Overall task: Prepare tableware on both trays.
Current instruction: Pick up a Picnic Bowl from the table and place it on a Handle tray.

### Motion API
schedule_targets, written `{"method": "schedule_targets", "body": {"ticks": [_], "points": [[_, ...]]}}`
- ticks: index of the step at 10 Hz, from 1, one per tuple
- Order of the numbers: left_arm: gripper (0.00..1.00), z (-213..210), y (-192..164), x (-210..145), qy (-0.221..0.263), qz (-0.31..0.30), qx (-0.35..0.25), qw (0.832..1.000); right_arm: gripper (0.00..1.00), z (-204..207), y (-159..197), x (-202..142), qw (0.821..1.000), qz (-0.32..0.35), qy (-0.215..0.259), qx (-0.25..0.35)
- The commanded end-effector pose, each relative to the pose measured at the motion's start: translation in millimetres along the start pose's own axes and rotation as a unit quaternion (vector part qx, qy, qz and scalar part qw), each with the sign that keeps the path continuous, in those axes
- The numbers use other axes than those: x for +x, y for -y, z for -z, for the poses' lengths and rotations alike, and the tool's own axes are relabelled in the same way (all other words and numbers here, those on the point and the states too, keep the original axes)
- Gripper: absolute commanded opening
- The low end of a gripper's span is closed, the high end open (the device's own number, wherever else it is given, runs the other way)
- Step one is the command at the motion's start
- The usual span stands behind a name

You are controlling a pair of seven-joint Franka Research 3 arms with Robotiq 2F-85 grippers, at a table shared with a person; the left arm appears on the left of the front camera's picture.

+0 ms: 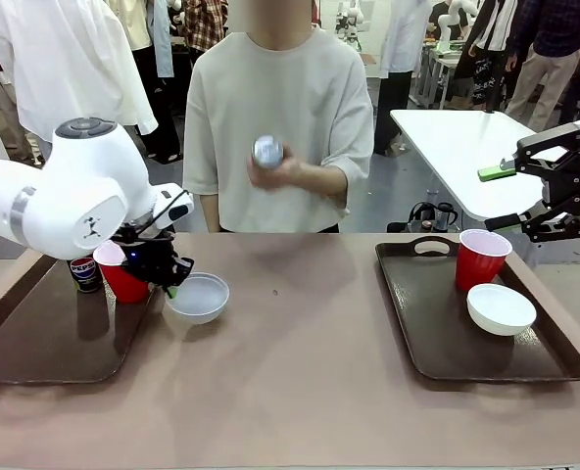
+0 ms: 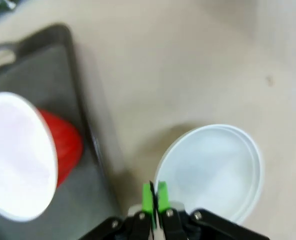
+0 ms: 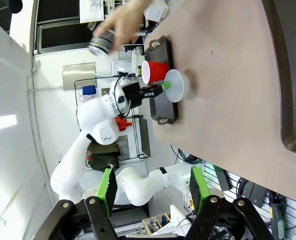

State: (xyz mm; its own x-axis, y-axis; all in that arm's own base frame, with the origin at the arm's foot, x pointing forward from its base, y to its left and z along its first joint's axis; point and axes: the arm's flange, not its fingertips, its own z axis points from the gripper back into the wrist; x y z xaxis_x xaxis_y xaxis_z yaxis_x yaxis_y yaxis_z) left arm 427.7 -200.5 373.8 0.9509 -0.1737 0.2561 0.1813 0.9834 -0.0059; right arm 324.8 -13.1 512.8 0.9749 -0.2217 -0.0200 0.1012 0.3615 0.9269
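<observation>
Pinched green pads of the left gripper clamp the near rim of a shallow round white bowl, held just above the surface just beside a red plastic cup. The right gripper hangs spread, holding nothing, well apart from it.

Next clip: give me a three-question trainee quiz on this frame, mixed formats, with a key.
1. True or false: the left gripper is shut on the rim of the white bowl.
2. Which tray already holds both a cup and a bowl: A) left tray, B) right tray?
3. What is the person's hand holding?

Key: 1 true; 2 B; 3 a can.
</observation>
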Motion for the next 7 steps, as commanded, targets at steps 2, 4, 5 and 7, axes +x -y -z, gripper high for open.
{"method": "schedule_targets", "body": {"ticks": [2,4,5,7], "points": [[0.0,-101.0,-24.3,-38.6,-0.048,0.022,0.017,0.998,0.76,-1.5,2.6,1.5,1.0,-0.008,-0.004,-0.002],[0.0,-161.7,-51.4,-62.8,-0.04,0.024,-0.022,0.999,0.76,-1.5,2.6,1.5,1.0,-0.008,-0.004,-0.002],[0.0,-176.0,-70.3,-70.8,-0.034,0.02,-0.026,0.999,0.76,-1.5,2.6,1.5,1.0,-0.008,-0.004,-0.002],[0.0,-183.0,-120.2,-74.6,-0.024,0.0,-0.037,0.999,0.76,-1.5,2.6,1.5,1.0,-0.008,-0.004,-0.002]]}}
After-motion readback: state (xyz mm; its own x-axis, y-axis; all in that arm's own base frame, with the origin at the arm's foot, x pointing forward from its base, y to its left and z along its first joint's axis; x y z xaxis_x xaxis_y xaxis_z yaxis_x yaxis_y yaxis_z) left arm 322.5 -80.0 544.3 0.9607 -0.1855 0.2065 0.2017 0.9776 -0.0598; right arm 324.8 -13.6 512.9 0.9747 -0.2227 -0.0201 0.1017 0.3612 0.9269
